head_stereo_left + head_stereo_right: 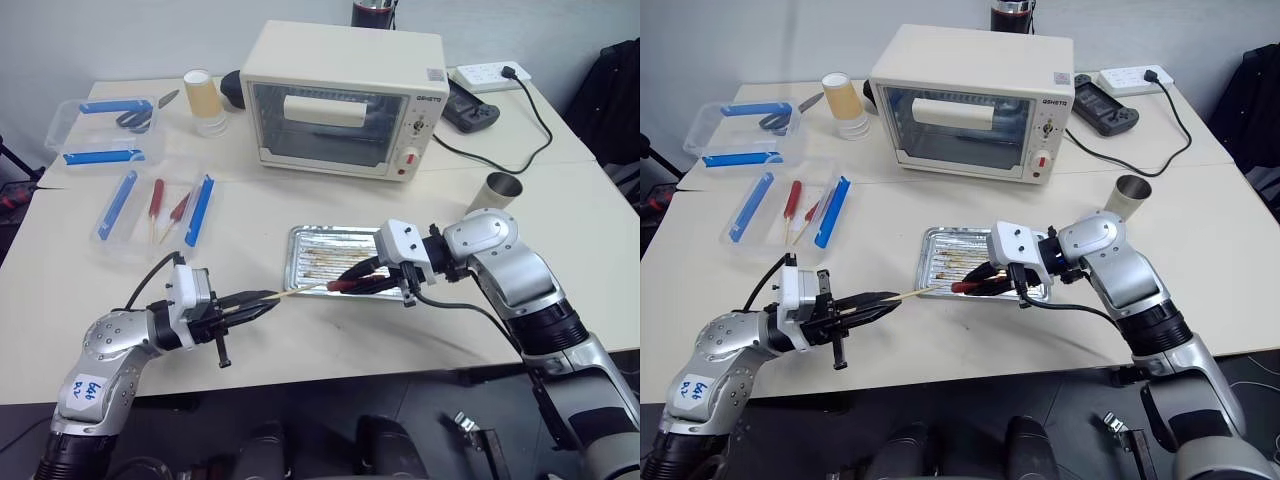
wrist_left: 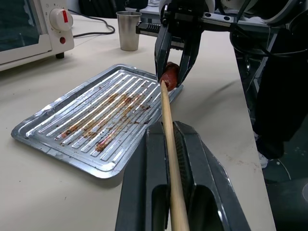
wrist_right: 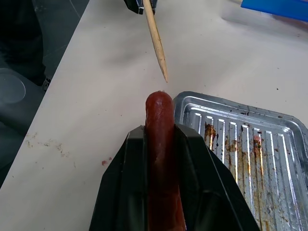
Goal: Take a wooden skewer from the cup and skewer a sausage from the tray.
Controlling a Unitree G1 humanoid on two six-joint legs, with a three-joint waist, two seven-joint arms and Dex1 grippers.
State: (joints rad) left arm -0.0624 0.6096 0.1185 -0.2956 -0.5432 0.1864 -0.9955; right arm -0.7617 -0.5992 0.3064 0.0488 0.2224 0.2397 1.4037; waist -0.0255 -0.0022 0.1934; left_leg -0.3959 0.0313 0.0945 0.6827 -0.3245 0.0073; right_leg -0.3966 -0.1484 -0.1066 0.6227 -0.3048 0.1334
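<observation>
My left gripper [image 1: 255,302] is shut on the wooden skewer [image 1: 300,289], which lies about level and points at the sausage [image 1: 345,284]. My right gripper [image 1: 365,276] is shut on the reddish-brown sausage [image 3: 160,125] and holds it over the near edge of the silver tray [image 1: 320,245]. In the right wrist view a small gap shows between the tip of the skewer [image 3: 156,41] and the sausage's free end. The grey metal cup [image 1: 500,190] stands to the right, behind my right arm. The tray [image 2: 96,115] has brown grease stains on its ridges.
A cream toaster oven [image 1: 345,100] stands behind the tray. A paper cup [image 1: 203,100] and clear plastic boxes with blue items [image 1: 155,210] are at the left. A power strip [image 1: 490,73] with a black cable lies at the back right. The table's front edge runs nearer to me than both grippers.
</observation>
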